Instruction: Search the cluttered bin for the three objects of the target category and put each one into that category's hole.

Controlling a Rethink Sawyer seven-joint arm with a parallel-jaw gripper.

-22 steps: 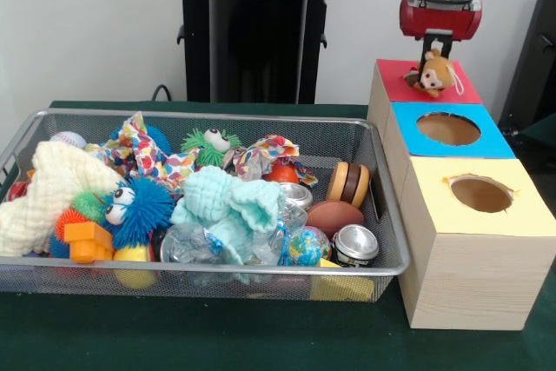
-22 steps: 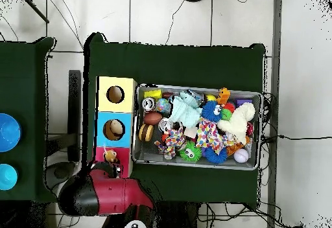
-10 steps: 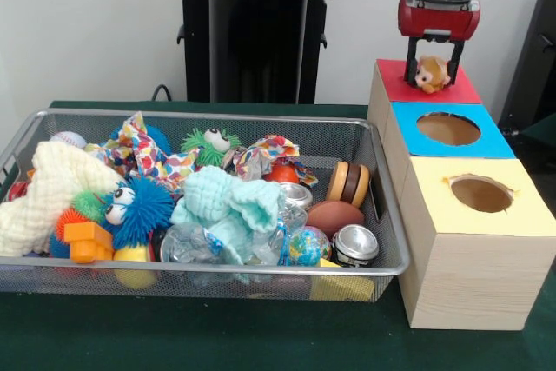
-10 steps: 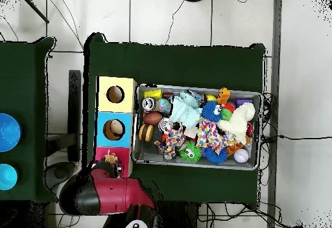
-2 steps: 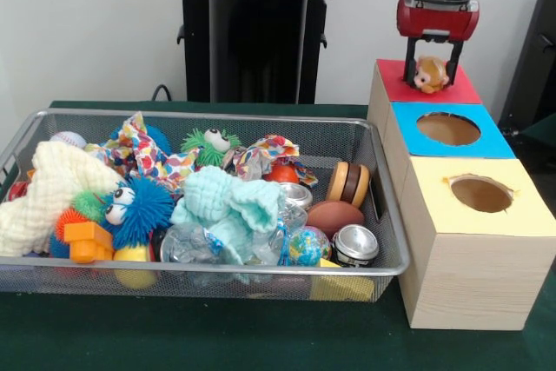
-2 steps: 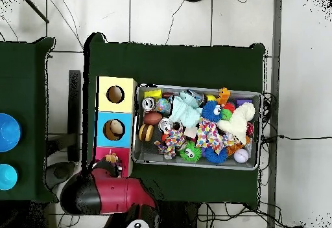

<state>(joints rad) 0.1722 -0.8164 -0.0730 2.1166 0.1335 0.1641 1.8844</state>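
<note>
Front view. Claw (image 5: 431, 72) hangs over the red box (image 5: 452, 89), the farthest of three wooden boxes in a row beside the wire bin (image 5: 382, 206). Its two dark fingers stand apart, with a small tan monkey toy (image 5: 429, 75) between them. I cannot tell whether they grip it or only flank it. The toy sits right at the red top, and the red box's hole is hidden behind toy and claw.

Risk here: if the toy is off the hole's centre, it may lodge on the rim or tip onto the red lid instead of dropping in. Its loose loop could also catch on a finger and ride up with the claw on retreat.

The blue box (image 5: 495, 147) and yellow box (image 5: 512, 219) show open holes. The bin holds a heap: pale green cloth (image 5: 224, 206), blue fuzzy toy (image 5: 139, 206), cans (image 5: 354, 243), brown discs (image 5: 348, 182). Later targets may lie buried, so a pick could drag cloth along.

Overhead view. The red arm (image 6: 107, 196) covers most of the red box (image 6: 102, 154). The monkey toy (image 6: 111, 155) shows as a tan spot on it, close to the blue box. Claw detail is hidden under the arm. The green surface (image 6: 175, 63) around the bin is where a nudged toy would probably land.
</note>
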